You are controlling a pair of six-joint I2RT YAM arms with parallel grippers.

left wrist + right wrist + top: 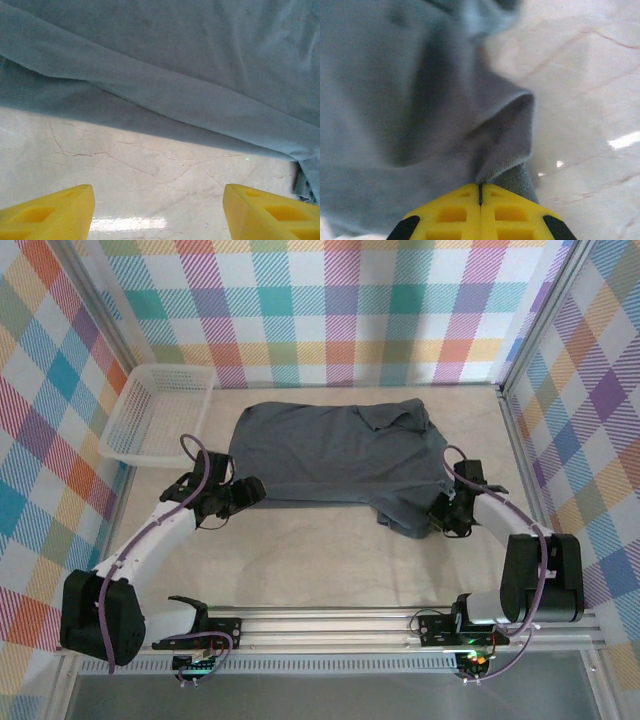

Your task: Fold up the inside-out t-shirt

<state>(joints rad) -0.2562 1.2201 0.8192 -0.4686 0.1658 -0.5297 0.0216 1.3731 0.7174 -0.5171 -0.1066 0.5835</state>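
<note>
Right wrist view: the right pincer [480,192] is clenched on an edge of the shirt [420,100], spread on the worktop [150,175] beside the basket [120,420], while the left pincer [157,210], nearer the basket, gapes released; grasping looks underway, and next the left must seize cloth too.

Free: I see bare beige counter [320,560] nearside of the slate blue-grey cloth t-shirt [330,455] | Blocked: white plastic mesh basket [160,415], far-left corner
</note>
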